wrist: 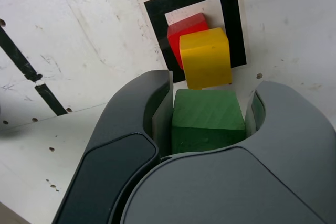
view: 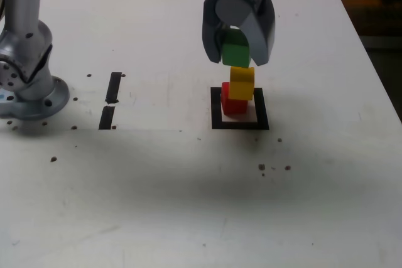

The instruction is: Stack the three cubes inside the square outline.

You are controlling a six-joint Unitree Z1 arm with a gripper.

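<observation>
The red cube [view: 233, 103] [wrist: 185, 27] sits inside the square outline [view: 217, 110] [wrist: 157, 11], toward its far left corner in the exterior view. On top of it rests the yellow cube [view: 242, 83] [wrist: 206, 56], shifted slightly to the exterior view's right. My gripper [view: 237, 58] [wrist: 209, 92] hangs straight above the stack, shut on the green cube [view: 235, 48] [wrist: 207, 119]. The green cube's underside is a little above the yellow cube's top; they do not touch.
The arm's metal base [view: 28, 86] stands at the exterior view's left. Two short black strips [view: 114, 86] [view: 107, 117] lie between the base and the outline. The table's edge [view: 370, 48] runs along the exterior view's right.
</observation>
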